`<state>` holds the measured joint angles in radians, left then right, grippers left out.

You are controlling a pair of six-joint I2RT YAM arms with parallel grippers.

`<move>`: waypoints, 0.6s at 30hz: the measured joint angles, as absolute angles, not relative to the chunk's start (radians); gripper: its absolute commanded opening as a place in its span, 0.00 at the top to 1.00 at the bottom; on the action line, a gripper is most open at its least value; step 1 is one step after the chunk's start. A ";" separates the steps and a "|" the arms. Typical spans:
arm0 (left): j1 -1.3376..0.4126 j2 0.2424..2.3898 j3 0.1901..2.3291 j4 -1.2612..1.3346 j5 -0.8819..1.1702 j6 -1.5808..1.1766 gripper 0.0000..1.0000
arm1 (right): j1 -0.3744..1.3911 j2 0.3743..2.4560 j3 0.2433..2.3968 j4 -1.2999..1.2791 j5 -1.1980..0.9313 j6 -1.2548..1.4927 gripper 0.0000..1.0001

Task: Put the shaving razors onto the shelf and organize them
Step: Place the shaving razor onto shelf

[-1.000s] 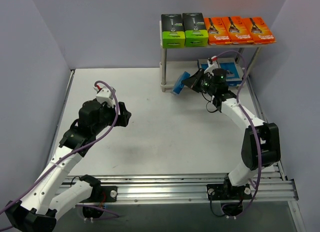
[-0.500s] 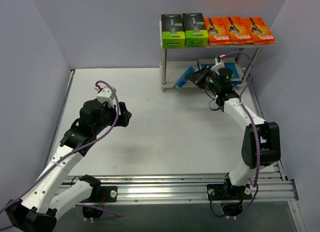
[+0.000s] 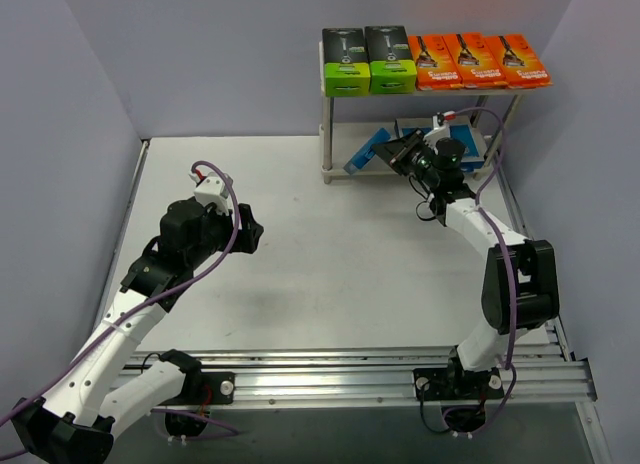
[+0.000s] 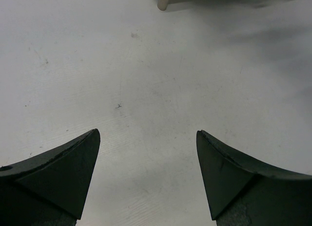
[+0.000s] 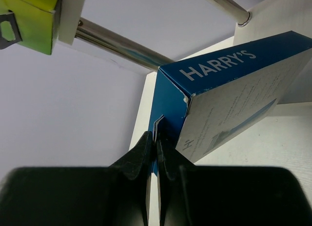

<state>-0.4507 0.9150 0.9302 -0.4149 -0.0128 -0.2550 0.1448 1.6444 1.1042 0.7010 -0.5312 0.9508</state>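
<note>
As right claw (image 5: 155, 141) clamps (edgewise), pack (image 5: 234, 94) juts beyond.

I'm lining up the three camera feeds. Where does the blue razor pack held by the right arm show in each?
Top external: blue razor pack, upper middle, tilted by the shelf at its near-left post.
Left wrist: at most a blue sliver at the top edge.
Right wrist: centre right, pinched by the right gripper.
Shared landmark: the shelf leg.
</note>
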 measured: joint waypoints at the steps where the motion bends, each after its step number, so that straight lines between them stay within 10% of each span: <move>1: -0.451 0.915 0.930 -0.415 -0.013 -0.255 0.11 | 0.145 1.651 1.103 0.709 -0.528 0.955 1.00; 18: -0.451 0.919 0.930 -0.414 -0.013 -0.255 0.11 | 0.145 1.699 1.053 0.849 -0.474 1.013 1.00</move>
